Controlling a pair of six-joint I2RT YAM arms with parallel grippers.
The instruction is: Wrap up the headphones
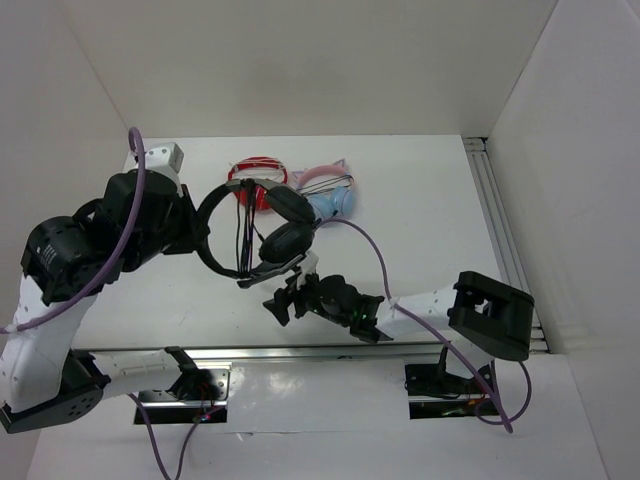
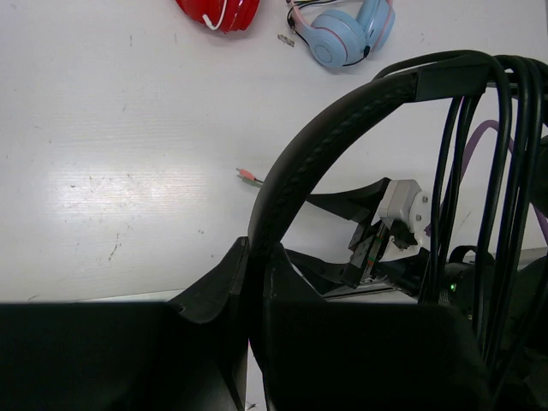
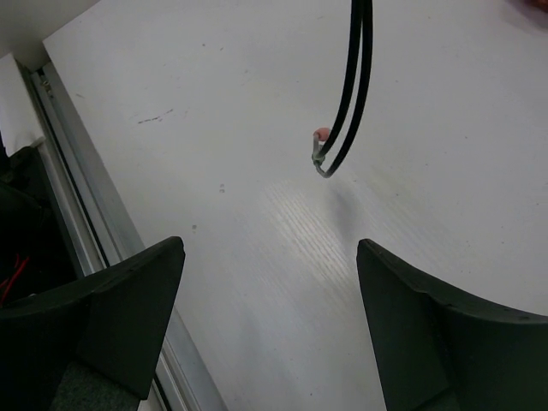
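We see the left gripper [image 2: 251,265] clamped on the headphones [image 1: 287,240] headband. At their 6 o'clock the right gripper [image 3: 270,247] gapes wide, empty.

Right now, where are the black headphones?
In the top view the black headphones are left of centre, gripped by the left fingers. They are just nearer the robot than the red headphones and the cat-ear headphones.
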